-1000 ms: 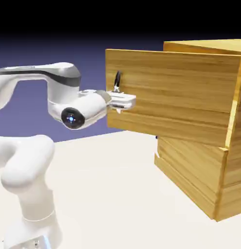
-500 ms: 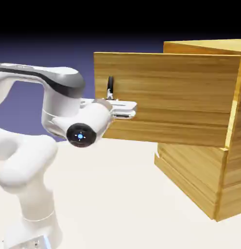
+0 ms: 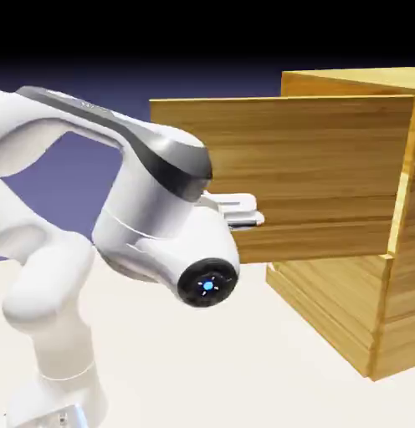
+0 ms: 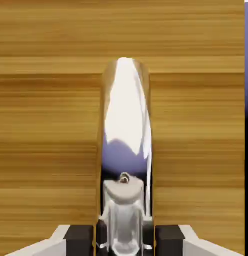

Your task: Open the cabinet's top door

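Blue-violet backdrop [image 3: 60, 188], dark toward the top, pale plain desk [image 3: 169, 359] below. The top door [image 3: 311, 167], a wide rectangular wood-grain slab, has been swung further out from the light yellow-brown boxy wooden cabinet [image 3: 406, 309] over the last second; its free edge is now nearer the exterior view's left. The jointed white robot arm [image 3: 156, 196] has been lowered along with it, and the handle, visible a second ago in the exterior view, is now hidden there. In the hand view, the shiny, rounded, elongated handle [image 4: 125, 120] is seen pinched at its near end by the pincer [image 4: 124, 240]. Door judged well open, task probably near done; a little more pull may be needed, with slipping off the smooth handle as the risk. No brand or label can be read; base markings too small.
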Robot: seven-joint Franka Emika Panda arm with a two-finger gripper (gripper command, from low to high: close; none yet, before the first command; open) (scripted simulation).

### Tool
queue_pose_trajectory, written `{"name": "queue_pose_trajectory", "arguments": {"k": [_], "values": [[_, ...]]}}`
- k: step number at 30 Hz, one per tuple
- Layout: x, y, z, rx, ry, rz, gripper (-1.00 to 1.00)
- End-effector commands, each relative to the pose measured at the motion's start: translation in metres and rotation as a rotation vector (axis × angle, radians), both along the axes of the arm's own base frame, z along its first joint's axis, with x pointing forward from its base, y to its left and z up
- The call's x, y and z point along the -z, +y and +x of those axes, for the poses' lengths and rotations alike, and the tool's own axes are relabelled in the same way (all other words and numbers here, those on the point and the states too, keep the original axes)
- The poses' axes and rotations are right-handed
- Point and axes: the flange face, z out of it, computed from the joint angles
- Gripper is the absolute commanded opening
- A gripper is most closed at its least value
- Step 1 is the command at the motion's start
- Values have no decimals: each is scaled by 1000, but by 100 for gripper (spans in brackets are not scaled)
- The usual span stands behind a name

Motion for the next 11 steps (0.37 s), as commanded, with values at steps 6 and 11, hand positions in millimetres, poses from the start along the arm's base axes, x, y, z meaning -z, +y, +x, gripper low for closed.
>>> {"name": "queue_pose_trajectory", "arguments": {"k": [6, 11], "values": [[0, -47, 8, -112, 0, 0, -100], [0, -77, 17, -184, -1, 0, -100]]}}
